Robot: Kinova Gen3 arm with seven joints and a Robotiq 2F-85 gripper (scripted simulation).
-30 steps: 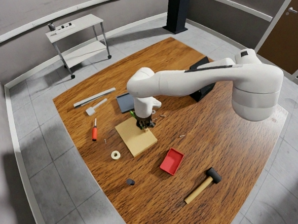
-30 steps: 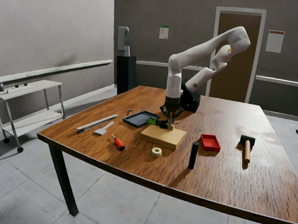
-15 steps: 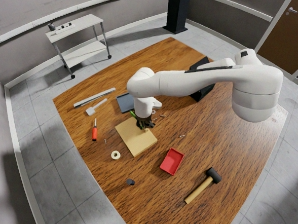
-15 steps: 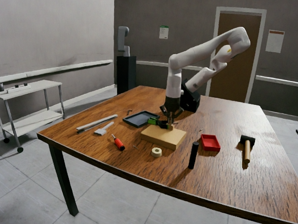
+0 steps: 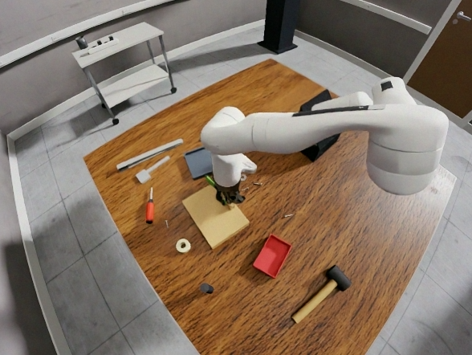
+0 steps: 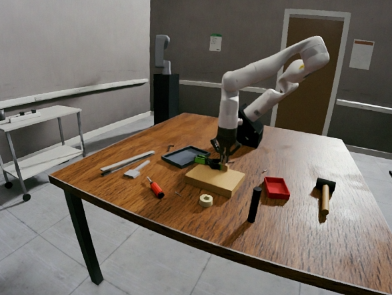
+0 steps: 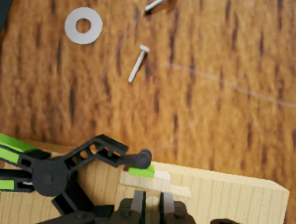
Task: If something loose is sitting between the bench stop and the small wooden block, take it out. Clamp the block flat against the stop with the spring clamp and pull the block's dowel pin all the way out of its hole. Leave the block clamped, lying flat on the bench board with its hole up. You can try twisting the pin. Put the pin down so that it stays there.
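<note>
My gripper (image 5: 229, 202) (image 6: 225, 163) (image 7: 152, 207) points down over the bench board (image 5: 217, 225) (image 6: 213, 180) (image 7: 235, 192). It is shut on the dowel pin (image 7: 152, 201), whose pale top shows between the fingertips. The black and green spring clamp (image 6: 200, 159) (image 7: 50, 177) lies across the board, left of the fingers in the wrist view. Its green pad (image 7: 142, 171) is against the pale wooden pieces (image 7: 145, 181) just beyond the fingers. Which is the stop and which the block, any gap between them, the hole and the pin's depth are hidden or unclear.
A blue-grey tray (image 5: 198, 162) (image 6: 185, 157) is behind the clamp. A washer (image 7: 83, 26) and a screw (image 7: 138, 64) lie beyond the board. A tape roll (image 5: 183, 245) (image 6: 206, 200), red tray (image 5: 273, 256) (image 6: 277, 188), upright black cylinder (image 6: 254, 205) and mallet (image 5: 317, 299) (image 6: 325, 198) stand or lie around.
</note>
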